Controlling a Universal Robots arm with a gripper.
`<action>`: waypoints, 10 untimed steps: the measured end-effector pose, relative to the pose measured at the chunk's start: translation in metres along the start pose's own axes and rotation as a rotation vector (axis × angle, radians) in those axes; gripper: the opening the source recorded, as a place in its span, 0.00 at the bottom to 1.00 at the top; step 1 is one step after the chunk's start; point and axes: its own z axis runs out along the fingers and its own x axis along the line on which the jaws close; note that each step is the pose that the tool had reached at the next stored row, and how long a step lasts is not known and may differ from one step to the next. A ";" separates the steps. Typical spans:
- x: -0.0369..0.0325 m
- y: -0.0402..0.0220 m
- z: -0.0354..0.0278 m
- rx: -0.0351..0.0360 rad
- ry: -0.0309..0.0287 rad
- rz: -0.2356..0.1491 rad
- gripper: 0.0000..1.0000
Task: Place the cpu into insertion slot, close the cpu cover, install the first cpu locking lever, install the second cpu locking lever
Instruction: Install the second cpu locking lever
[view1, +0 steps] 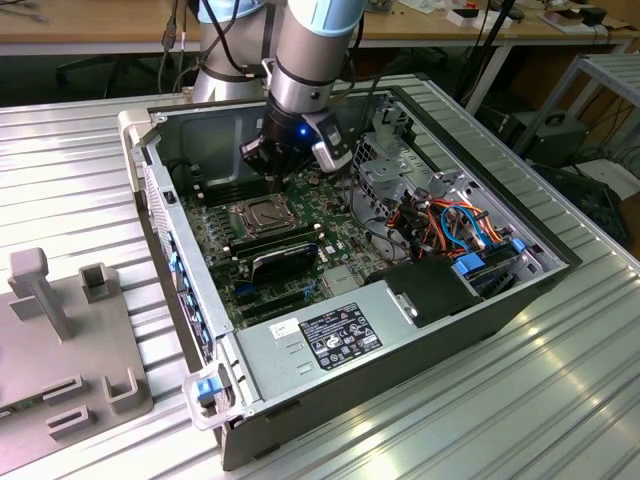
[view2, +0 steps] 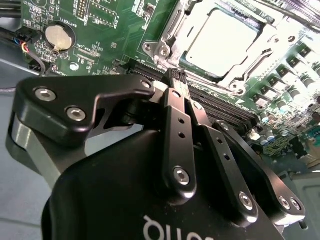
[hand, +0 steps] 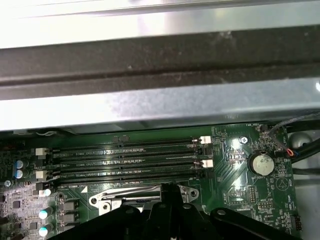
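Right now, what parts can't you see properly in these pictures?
- The gripper body blocks part of the motherboard in the second wrist view; its jaws look shut, holding nothing.
- The cpu sits under the cpu cover; whether both levers are latched cannot be told.
- In the exterior view the arm hides the middle of the case's far edge.
- In the first wrist view the socket is half hidden by the gripper.

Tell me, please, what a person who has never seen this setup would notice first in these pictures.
First the open computer case on the ribbed metal table, with the robot arm reaching down into it. In the second wrist view the black claw, fingers closed together, hangs just beside the cpu, which lies in its socket under the silvery cpu cover. The exterior view shows coloured cables on its right side.
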 end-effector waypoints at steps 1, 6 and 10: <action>0.0000 -0.0007 -0.0002 0.0000 0.0000 0.000 0.11; -0.0017 -0.0067 -0.0011 0.0000 0.0000 0.000 0.11; -0.0027 -0.0083 -0.0014 0.0001 0.0001 0.000 0.11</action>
